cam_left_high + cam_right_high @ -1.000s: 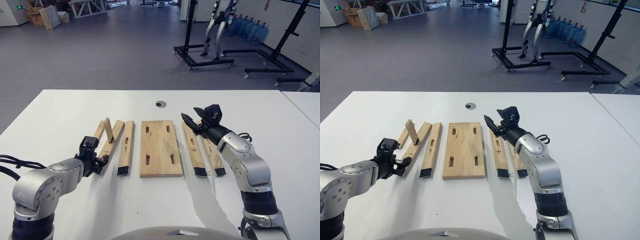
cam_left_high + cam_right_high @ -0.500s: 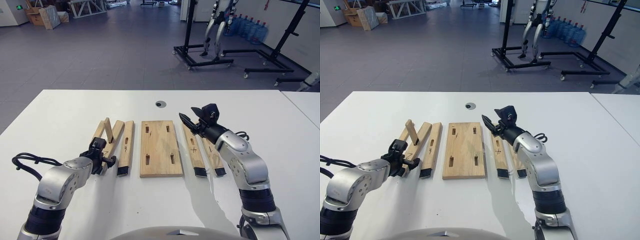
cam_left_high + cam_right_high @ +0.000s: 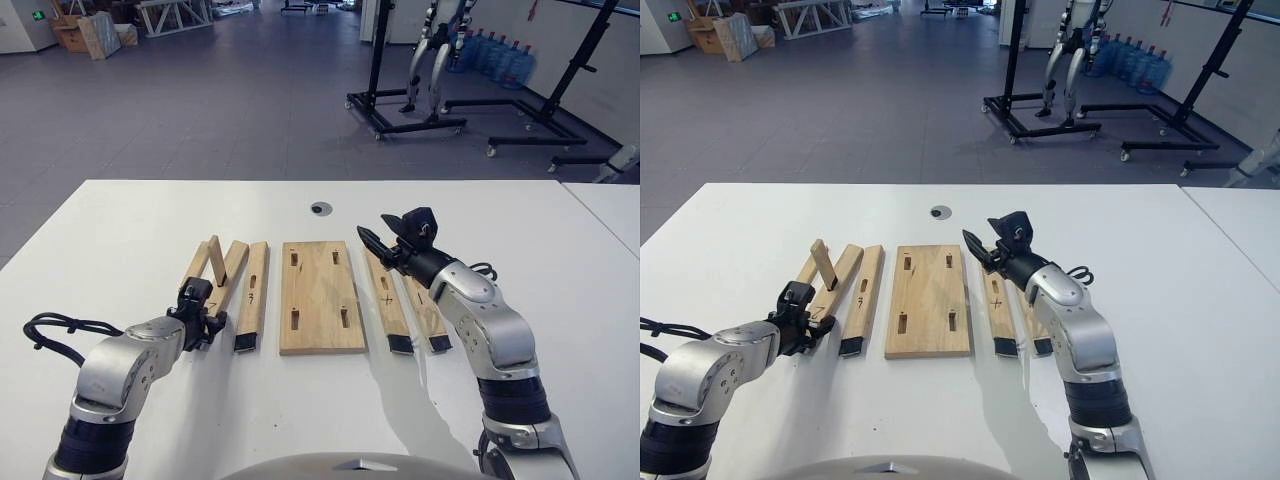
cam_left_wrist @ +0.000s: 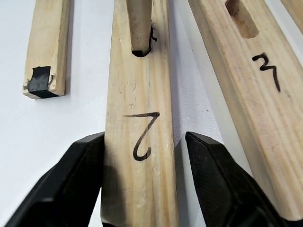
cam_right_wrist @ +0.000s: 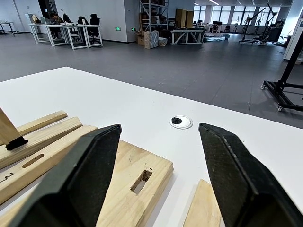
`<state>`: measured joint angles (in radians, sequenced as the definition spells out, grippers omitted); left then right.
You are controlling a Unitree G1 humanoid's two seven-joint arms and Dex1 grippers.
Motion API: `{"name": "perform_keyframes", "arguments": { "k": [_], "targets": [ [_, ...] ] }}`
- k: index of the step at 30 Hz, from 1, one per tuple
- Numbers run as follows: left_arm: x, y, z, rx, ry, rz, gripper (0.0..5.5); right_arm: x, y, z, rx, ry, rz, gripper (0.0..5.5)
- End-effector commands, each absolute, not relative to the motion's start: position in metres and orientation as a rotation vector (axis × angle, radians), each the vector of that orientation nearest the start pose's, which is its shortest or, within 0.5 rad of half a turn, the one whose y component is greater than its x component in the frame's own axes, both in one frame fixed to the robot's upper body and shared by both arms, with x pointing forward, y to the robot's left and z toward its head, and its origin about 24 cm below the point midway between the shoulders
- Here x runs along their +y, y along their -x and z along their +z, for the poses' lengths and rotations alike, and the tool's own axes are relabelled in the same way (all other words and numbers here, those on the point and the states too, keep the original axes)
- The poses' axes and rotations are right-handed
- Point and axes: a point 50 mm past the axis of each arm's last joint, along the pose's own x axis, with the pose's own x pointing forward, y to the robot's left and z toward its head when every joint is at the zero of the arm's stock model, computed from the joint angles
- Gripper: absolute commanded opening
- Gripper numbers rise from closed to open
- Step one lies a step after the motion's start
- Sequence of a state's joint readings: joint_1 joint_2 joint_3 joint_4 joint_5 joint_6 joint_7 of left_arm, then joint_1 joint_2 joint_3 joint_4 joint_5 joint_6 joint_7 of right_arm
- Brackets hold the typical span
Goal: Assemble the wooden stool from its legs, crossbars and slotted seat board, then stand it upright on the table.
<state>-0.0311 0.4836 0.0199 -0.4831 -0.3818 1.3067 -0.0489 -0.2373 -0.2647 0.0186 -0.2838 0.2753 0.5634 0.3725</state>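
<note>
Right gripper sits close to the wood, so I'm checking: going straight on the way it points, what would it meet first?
Probably nothing on the table: it points almost level, above the seat board and the cable hole. The height of the right gripper is hard to judge.

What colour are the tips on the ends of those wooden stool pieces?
Black. The left wrist view shows one end cap best.

Head pair: high, forward and down over the white counter [image 3: 120, 230]; same scene.
Left wrist: pressed close over a pale wooden leg marked 2 [image 4: 139, 123].
Right wrist: held above the flat slotted wooden board [image 5: 137, 163], facing outward.
</note>
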Motion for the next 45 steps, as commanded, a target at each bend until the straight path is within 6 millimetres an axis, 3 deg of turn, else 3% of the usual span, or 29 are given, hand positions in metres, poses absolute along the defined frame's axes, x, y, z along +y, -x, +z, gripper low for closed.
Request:
{"name": "perform_keyframes", "arguments": {
  "k": [1,7,11,14,17,20,22,25,28,31,37,44,45],
  "targets": [
    [0.213,-0.205,0.045,0.93,-0.14,-0.089,2.32,-0.141,-0.282,0.123,0.067,0.022,0.535,3.02],
    [0.214,-0.202,0.04,0.95,-0.096,-0.068,2.03,-0.14,-0.283,0.122,0.069,0.021,0.537,3.02],
    [0.211,-0.214,0.055,0.861,-0.09,-0.082,2.03,-0.141,-0.283,0.123,0.067,0.022,0.535,3.02],
    [0.207,-0.247,0.102,0.641,-0.015,-0.14,2.03,-0.147,-0.288,0.128,0.054,0.022,0.522,3.02],
    [0.199,-0.277,0.163,0.391,0.138,-0.298,2.02,-0.158,-0.3,0.145,0.014,-0.043,0.498,3.02],
    [0.19,-0.287,0.22,0.155,0.421,-0.546,2.02,-0.174,-0.315,0.17,-0.026,-0.17,0.476,3.02],
    [0.186,-0.285,0.236,0.081,0.564,-0.694,2.02,-0.181,-0.32,0.19,-0.044,-0.314,0.518,3.02],
    [0.17,-0.273,0.23,0.091,0.669,-0.87,2.02,-0.181,-0.313,0.213,-0.045,-0.553,0.684,3.02],
    [0.153,-0.257,0.2,0.192,0.749,-0.975,2.02,-0.171,-0.303,0.234,-0.033,-0.806,0.955,3.02],
    [0.141,-0.245,0.188,0.231,0.79,-1.042,2.02,-0.156,-0.302,0.24,0.06,-0.927,1.128,3.02],
    [0.129,-0.231,0.185,0.255,0.836,-1.1,2.02,-0.15,-0.309,0.228,0.188,-1.077,1.138,3.02],
    [0.128,-0.222,0.191,0.318,0.894,-1.081,2.02,-0.144,-0.306,0.215,0.23,-1.054,1.112,3.02],
    [0.128,-0.221,0.191,0.329,0.897,-1.074,2.02,-0.144,-0.306,0.212,0.242,-1.055,1.112,3.25]
  ]
}}
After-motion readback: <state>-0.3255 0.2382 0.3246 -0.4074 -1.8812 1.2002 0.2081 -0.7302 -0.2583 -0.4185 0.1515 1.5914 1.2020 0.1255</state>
